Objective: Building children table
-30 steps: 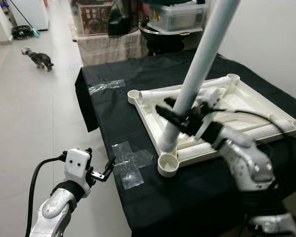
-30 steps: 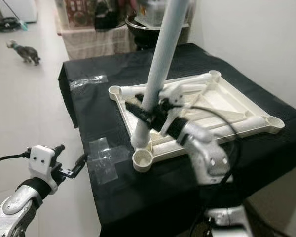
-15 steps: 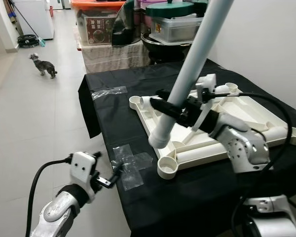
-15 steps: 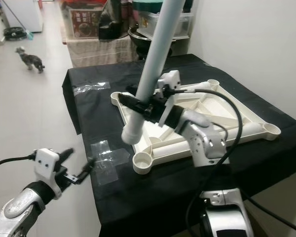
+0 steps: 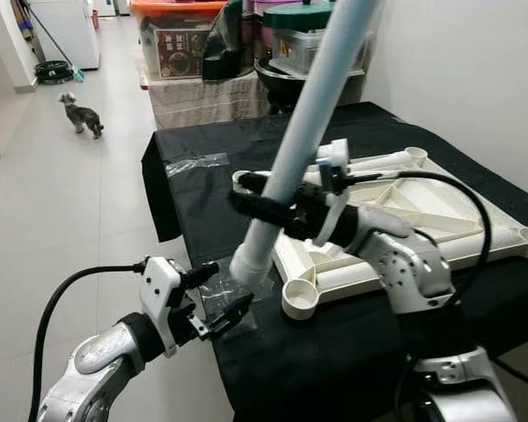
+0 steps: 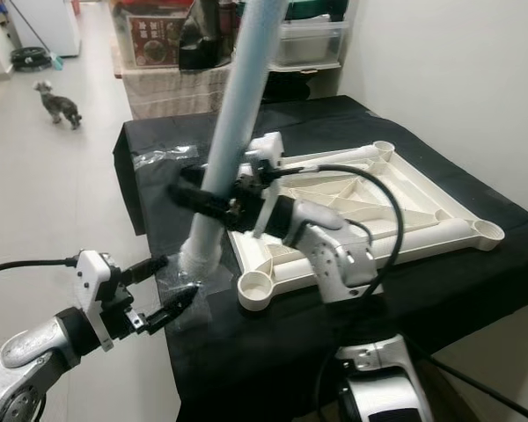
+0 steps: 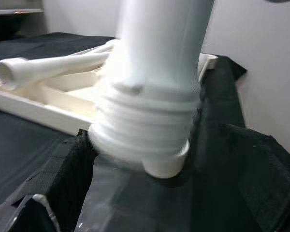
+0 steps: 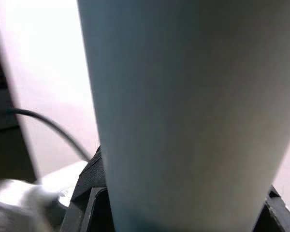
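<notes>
Change: the table leg (image 5: pixel 308 132) has swung out from over the tabletop (image 5: pixel 440 207) since a second ago; its threaded end now hangs over the black-draped table (image 5: pixel 202 141) near its left edge, and the left gripper (image 5: pixel 218 299) has risen to just below it.
Leg: one pale grey-white tube, long, tilted, with a ridged screw end (image 7: pixel 145 140) that looks blurred in the left wrist view.
Tabletop: one cream panel lying underside up on the black cloth, ribbed, with round sockets at the corners; four, as far as I can make out.
Right gripper (image 5: pixel 266 204): black fingers clamped round the leg, low on its shaft.
Left gripper: fingers spread apart, holding nothing.
Tape: two clear patches on the cloth.
Dog (image 5: pixel 81 114): one, on the floor well behind.
</notes>
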Robot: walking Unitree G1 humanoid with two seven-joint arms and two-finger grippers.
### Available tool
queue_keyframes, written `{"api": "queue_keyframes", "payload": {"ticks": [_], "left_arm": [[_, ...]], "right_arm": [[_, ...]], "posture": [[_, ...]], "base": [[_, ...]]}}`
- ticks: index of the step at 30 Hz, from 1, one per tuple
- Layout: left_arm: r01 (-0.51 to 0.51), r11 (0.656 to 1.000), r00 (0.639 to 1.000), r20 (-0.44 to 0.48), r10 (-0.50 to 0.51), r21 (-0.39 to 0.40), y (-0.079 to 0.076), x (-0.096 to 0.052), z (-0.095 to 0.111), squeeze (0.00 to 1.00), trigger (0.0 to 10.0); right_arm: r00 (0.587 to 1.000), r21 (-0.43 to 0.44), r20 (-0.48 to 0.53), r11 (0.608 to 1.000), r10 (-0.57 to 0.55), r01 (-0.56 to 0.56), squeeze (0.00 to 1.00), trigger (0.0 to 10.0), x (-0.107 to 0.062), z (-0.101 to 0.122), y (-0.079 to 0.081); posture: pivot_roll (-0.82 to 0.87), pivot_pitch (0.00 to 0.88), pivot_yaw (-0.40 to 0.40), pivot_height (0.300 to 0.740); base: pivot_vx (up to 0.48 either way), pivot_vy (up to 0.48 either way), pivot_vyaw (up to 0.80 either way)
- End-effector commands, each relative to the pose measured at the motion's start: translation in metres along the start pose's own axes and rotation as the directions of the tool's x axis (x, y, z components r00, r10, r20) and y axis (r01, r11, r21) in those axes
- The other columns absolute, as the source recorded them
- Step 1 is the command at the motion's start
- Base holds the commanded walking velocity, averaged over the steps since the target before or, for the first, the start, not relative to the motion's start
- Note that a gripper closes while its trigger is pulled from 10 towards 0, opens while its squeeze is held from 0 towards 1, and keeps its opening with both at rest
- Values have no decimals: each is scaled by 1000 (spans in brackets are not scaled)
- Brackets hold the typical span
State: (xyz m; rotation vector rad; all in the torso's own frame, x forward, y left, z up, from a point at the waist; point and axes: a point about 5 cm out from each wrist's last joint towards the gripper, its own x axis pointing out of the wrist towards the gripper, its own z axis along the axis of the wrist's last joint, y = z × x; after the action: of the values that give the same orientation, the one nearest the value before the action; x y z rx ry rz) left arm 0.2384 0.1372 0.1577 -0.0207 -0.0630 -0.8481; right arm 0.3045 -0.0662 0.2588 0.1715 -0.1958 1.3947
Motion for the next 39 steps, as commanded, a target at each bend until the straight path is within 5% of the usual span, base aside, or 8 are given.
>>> {"api": "queue_keyframes", "payload": {"ticks": [1, 13, 15, 29, 30, 31, 32, 39], "left_arm": [[18, 1000, 1000, -25, -18, 3, -1, 0, -4, 0, 10000], [103, 993, 993, -60, -100, 52, 4, 11, -3, 0, 10000], [134, 989, 990, -48, -132, 55, 2, 14, -1, 0, 0], [153, 984, 987, -60, -148, 89, -1, 16, -1, 0, 4706], [150, 985, 988, -62, -144, 91, -1, 17, -1, 0, 10000], [150, 985, 988, -62, -144, 91, -1, 17, -1, 0, 10000], [160, 984, 986, -64, -155, 81, -2, 16, -1, 0, 10000], [265, 964, 963, -65, -263, 22, -12, 11, 7, 0, 10000]], "right_arm": [[1000, 2, 8, 1000, 27, -27, 0, 0, 3, 3, 5], [986, 38, -12, 986, 166, -165, 0, 0, 12, 1, 30], [985, 41, -18, 984, 173, -172, 0, 0, 12, 0, 32], [989, 53, -58, 990, 136, -133, 0, 0, 9, -6, 35], [990, 54, -73, 992, 118, -115, 0, 10000, 9, -8, 33], [990, 54, -73, 992, 118, -115, 0, 10000, 9, -8, 33], [991, 62, -68, 992, 111, -107, 1000, 10000, 9, -8, 32], [993, 42, -2, 992, 117, -116, 1000, 10000, 4, 1, 27]], "posture": [[20, 0, -34, 740], [12, 0, -28, 740], [12, 0, -28, 740], [9, 0, -29, 740], [11, 0, -30, 740], [11, 0, -30, 740], [11, 0, -31, 740], [16, 0, -34, 740]], "base": [[0, 0, 0], [0, 0, 0], [0, 0, 0], [0, 0, 0], [0, 0, 0], [0, 0, 0], [0, 0, 0], [0, 0, 0]]}}
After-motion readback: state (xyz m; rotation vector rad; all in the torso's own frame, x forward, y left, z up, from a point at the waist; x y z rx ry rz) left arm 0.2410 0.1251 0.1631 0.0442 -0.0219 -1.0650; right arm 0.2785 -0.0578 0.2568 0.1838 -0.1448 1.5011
